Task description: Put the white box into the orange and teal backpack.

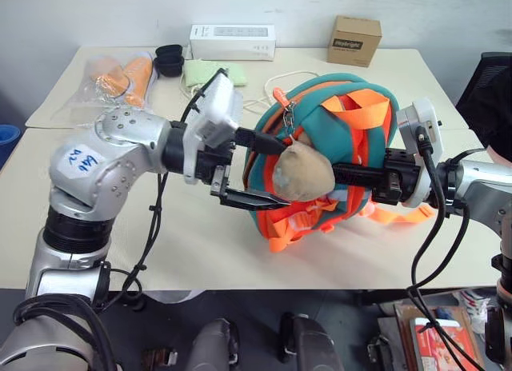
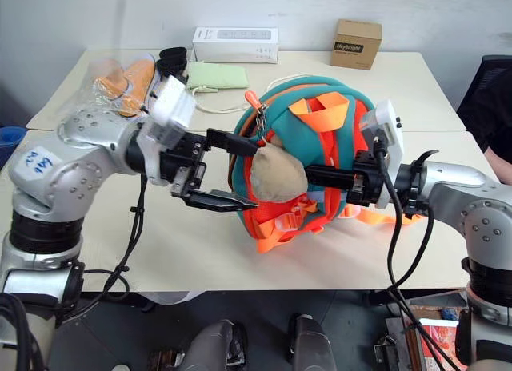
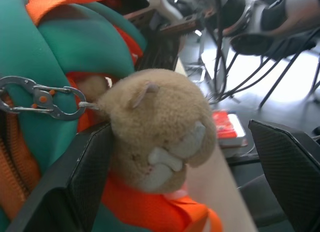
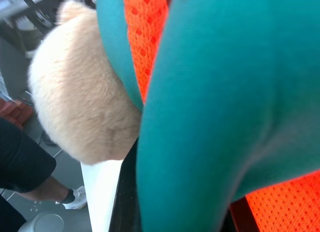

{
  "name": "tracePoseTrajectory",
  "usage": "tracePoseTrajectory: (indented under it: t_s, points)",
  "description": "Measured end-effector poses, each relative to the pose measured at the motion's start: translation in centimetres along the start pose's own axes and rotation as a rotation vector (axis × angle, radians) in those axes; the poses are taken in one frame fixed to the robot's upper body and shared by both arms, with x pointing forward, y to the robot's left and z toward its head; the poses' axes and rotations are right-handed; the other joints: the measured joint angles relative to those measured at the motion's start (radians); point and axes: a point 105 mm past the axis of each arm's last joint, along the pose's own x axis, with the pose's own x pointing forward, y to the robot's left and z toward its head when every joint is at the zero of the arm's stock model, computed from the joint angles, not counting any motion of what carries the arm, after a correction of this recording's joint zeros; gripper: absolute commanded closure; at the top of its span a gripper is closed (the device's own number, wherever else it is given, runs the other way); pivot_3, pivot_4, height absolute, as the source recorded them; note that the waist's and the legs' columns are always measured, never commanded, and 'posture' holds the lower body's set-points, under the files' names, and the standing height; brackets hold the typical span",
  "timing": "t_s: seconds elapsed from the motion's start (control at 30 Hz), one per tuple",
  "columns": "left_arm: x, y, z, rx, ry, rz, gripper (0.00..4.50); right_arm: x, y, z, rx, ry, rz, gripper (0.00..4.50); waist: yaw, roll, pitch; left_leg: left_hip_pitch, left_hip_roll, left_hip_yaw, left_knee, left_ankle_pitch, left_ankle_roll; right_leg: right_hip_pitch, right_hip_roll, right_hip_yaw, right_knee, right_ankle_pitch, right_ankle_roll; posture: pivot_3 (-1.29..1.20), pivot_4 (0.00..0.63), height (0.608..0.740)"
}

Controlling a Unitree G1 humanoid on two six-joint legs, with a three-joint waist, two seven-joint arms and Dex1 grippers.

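Lab or office test room: two pale tables point(image 1: 200, 243) pushed together, plain white wall point(image 1: 96, 11), black office chair point(image 1: 492, 91), loose cabling.

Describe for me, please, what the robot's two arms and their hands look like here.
Both arms are silver-grey metal with rounded joint housings and small screws. The left arm carries a white sticker with blue handwriting. Each wrist bears a white block, and black cables loop from both arms. The left hand and right hand each have two black fingers; the left's fingers have textured black pads.
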Motion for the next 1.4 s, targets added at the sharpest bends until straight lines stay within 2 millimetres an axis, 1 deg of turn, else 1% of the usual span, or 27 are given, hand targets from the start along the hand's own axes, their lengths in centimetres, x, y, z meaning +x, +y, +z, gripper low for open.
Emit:
tracePoseTrajectory:
  t_s: [0.07, 0.13, 0.2, 0.27, 0.3, 0.4, 0.57, 0.67, 0.73, 0.83, 0.97, 1.07, 1.13, 1.17, 1.23, 1.3, 1.4]
  points:
    - [0.6, 0.3, -0.6, 0.039, 0.012, 0.036, 0.02, -0.1, 0.0, 0.1, 0.002, -0.008, 0.001, 4.50, 0.001, 0.000, 0.000, 0.001, 0.000, 0.000, 0.000, 0.000, 0.000, 0.000, 0.000, 0.000, -0.001, 0.000, 0.000, 0.00, 0.150, 0.740]
    - [1.1, 0.6, -1.1, 0.039, 0.012, 0.061, 0.02, -0.2, 0.2, 0.3, 0.007, -0.019, 0.007, 4.50, 0.001, 0.000, 0.000, 0.000, 0.000, 0.000, 0.000, 0.000, 0.000, 0.000, 0.000, 0.000, -0.001, 0.000, 0.000, 0.00, 0.150, 0.740]
    - [1.6, 0.8, -1.1, 0.033, -0.006, 0.078, 0.02, -0.3, 0.3, 0.6, 0.008, -0.032, 0.010, 4.50, 0.008, 0.000, 0.000, 0.000, 0.000, 0.000, 0.000, 0.000, 0.001, 0.000, -0.001, 0.000, -0.001, 0.000, 0.000, 0.00, 0.150, 0.740]
    - [1.9, 1.1, -1.1, 0.017, -0.029, 0.092, 0.45, -0.3, 0.4, 0.5, 0.015, -0.035, 0.015, 4.50, 0.014, 0.000, 0.000, 0.000, 0.000, -0.001, 0.000, 0.000, 0.001, 0.000, -0.001, 0.000, -0.001, 0.000, 0.000, 0.00, 0.150, 0.740]
    - [1.9, 1.2, -1.1, 0.009, -0.037, 0.099, 0.57, -0.3, 0.4, 0.5, 0.018, -0.035, 0.016, 4.50, 0.014, 0.000, 0.000, 0.000, 0.000, -0.001, 0.000, 0.000, 0.001, 0.001, -0.001, 0.000, -0.001, 0.000, 0.000, 0.00, 0.150, 0.740]
    - [2.0, 1.7, -1.3, -0.022, -0.054, 0.114, 1.48, -0.4, 0.4, 0.4, 0.025, -0.036, 0.016, 4.50, 0.013, 0.000, 0.000, 0.000, 0.000, -0.001, 0.000, 0.000, 0.001, 0.001, -0.001, 0.000, -0.001, 0.000, 0.000, 0.00, 0.150, 0.740]
    - [1.8, 1.9, -1.7, -0.038, -0.055, 0.112, 2.87, -0.7, 0.3, 0.1, 0.035, -0.025, 0.007, 4.50, 0.013, 0.000, 0.000, 0.000, 0.000, -0.001, 0.000, 0.000, 0.001, 0.001, -0.001, 0.000, -0.001, 0.000, 0.000, 0.00, 0.150, 0.740]
    - [1.5, 1.9, -1.7, -0.048, -0.058, 0.105, 3.51, -0.8, 0.3, -0.2, 0.043, -0.016, 0.002, 4.50, 0.012, 0.000, 0.000, 0.000, 0.000, -0.001, 0.000, 0.000, 0.001, 0.001, -0.001, 0.000, -0.001, 0.000, 0.000, 0.00, 0.150, 0.740]
    - [1.0, 1.8, -1.6, -0.061, -0.067, 0.089, 3.79, -0.9, 0.2, -0.3, 0.045, -0.011, -0.005, 4.50, 0.012, 0.000, 0.000, 0.000, 0.000, -0.001, 0.000, 0.000, 0.001, 0.000, -0.001, 0.000, -0.001, 0.000, 0.000, 0.00, 0.150, 0.740]
    - [-0.5, 1.7, -1.0, -0.108, -0.082, 0.061, 3.91, -1.8, -0.2, -0.2, 0.042, -0.021, -0.041, 4.50, 0.012, 0.000, 0.000, 0.000, 0.000, -0.001, 0.000, 0.000, 0.001, 0.000, -0.001, 0.000, 0.000, 0.000, 0.000, 0.00, 0.150, 0.740]
    - [-3.4, 2.1, 1.2, -0.148, -0.126, 0.049, 3.91, -2.6, -0.6, -0.4, 0.046, -0.027, -0.082, 4.50, 0.012, 0.000, 0.000, 0.000, 0.000, -0.001, 0.000, 0.000, 0.001, 0.000, -0.001, -0.001, -0.001, 0.000, 0.000, 0.00, 0.150, 0.740]
    - [-6.1, 2.4, 1.3, -0.167, -0.080, 0.067, 3.91, -3.4, -0.8, -1.0, 0.069, -0.030, -0.109, 4.50, 0.011, 0.000, 0.000, 0.000, 0.000, 0.000, 0.000, 0.000, 0.001, 0.000, 0.000, -0.004, -0.001, 0.000, 0.000, 0.00, 0.150, 0.740]
    - [-7.7, 2.0, 0.2, -0.168, 0.004, 0.057, 3.91, -3.8, -0.9, -0.9, 0.071, -0.046, -0.123, 4.50, 0.007, 0.000, 0.000, 0.000, 0.000, 0.001, -0.001, 0.000, 0.001, -0.001, 0.000, -0.006, 0.000, 0.000, 0.000, 0.00, 0.150, 0.740]
    - [-7.9, 1.7, -0.3, -0.167, 0.027, 0.043, 3.91, -4.1, -0.9, -0.8, 0.069, -0.056, -0.129, 4.50, 0.007, 0.000, 0.000, 0.001, 0.000, 0.001, -0.001, 0.000, 0.001, 0.000, 0.000, -0.006, -0.001, 0.000, 0.000, 0.00, 0.150, 0.740]
    - [-8.0, 1.1, -1.7, -0.166, 0.087, 0.007, 3.91, -4.4, -1.0, -0.8, 0.070, -0.065, -0.140, 4.50, 0.007, 0.000, 0.000, 0.001, 0.000, 0.001, -0.001, 0.000, 0.001, 0.000, 0.000, -0.006, -0.002, 0.000, 0.000, 0.00, 0.150, 0.740]
    - [-7.7, 0.7, -3.5, -0.156, 0.154, -0.014, 3.91, -4.7, -1.0, -0.9, 0.081, -0.069, -0.142, 4.50, 0.010, 0.000, 0.000, 0.001, 0.000, 0.001, -0.001, 0.000, 0.001, 0.000, 0.000, -0.005, -0.003, 0.000, 0.000, 0.00, 0.150, 0.740]
    - [-7.3, 0.3, -5.6, -0.137, 0.234, -0.032, 3.91, -5.0, -0.8, -0.5, 0.077, -0.089, -0.139, 4.50, 0.012, 0.000, 0.000, 0.000, 0.000, 0.001, 0.000, 0.000, 0.001, -0.001, 0.000, -0.004, -0.003, 0.000, 0.000, 0.00, 0.150, 0.740]
